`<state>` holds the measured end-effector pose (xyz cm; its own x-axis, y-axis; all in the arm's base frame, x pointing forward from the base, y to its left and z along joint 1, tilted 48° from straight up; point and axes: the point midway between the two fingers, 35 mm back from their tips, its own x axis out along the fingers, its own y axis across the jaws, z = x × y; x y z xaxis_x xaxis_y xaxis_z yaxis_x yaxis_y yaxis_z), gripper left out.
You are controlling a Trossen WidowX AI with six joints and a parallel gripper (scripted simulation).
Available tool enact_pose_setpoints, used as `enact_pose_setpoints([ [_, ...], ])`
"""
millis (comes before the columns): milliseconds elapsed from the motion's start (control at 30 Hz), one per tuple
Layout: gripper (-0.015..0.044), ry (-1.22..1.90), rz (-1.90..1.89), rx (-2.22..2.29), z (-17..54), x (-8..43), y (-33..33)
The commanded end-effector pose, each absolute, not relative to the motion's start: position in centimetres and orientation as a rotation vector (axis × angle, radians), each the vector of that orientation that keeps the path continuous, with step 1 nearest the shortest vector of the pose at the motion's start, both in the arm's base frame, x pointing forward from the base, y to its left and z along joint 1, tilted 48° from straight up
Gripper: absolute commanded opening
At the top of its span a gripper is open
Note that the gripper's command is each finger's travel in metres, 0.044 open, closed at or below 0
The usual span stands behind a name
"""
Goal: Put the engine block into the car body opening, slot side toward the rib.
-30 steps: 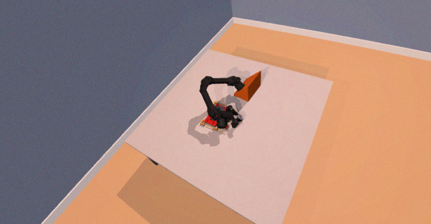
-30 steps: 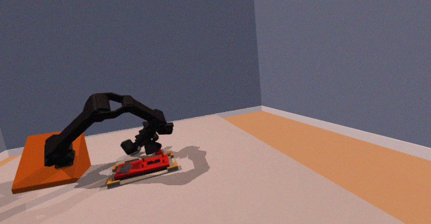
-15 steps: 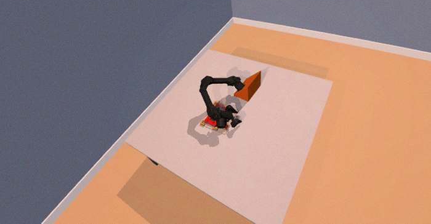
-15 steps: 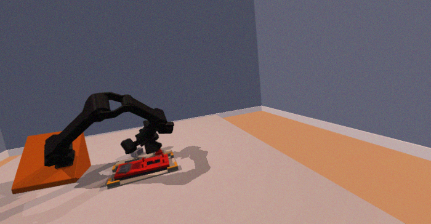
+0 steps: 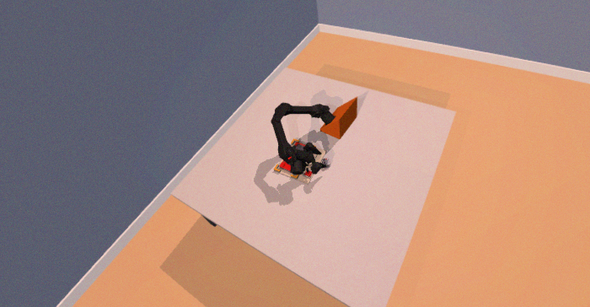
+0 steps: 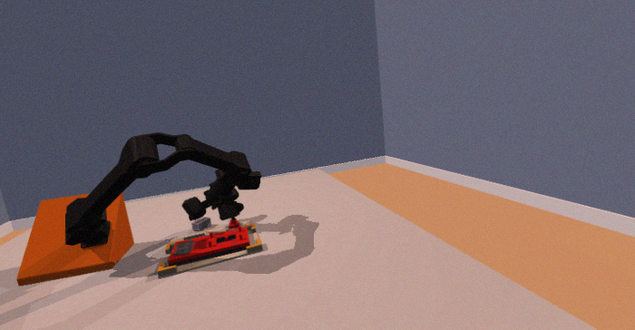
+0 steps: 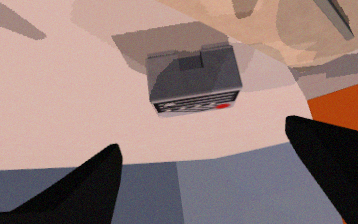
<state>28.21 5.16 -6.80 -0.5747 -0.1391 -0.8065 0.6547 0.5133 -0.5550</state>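
Note:
The grey engine block (image 5: 325,163) (image 6: 201,224) (image 7: 193,77) is outside the car body, beside its tray. In the wrist view its notch faces up the picture and its grilled side with a red dot faces down. A shadow shows apart from it; I cannot tell whether it touches the table. My gripper (image 7: 202,137) is open, its black fingers wide apart with nothing between them, close to the block. The red car body (image 5: 286,166) (image 6: 200,246) lies in a pale tray with yellow corners (image 6: 168,269). A dark opening (image 6: 226,238) shows in the body; the rib cannot be made out.
An orange wedge-shaped block (image 5: 347,120) (image 6: 38,240) (image 7: 343,107) stands at the arm's base. A small red cone-like piece (image 6: 233,224) shows at the tray's far side, below the arm's black parts. The pale table (image 5: 358,228) (image 6: 363,281) carries everything. Arm shadows cross it.

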Motion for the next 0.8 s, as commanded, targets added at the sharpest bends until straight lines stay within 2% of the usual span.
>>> enact_pose_setpoints([
  [0,0.0440,1.889,-1.156,0.426,-6.83,28.19,5.14],
  [433,0.0440,1.885,-1.161,0.426,-6.83,28.18,5.16],
  [767,0.0440,1.610,-1.418,0.475,-6.60,27.69,6.02],
])
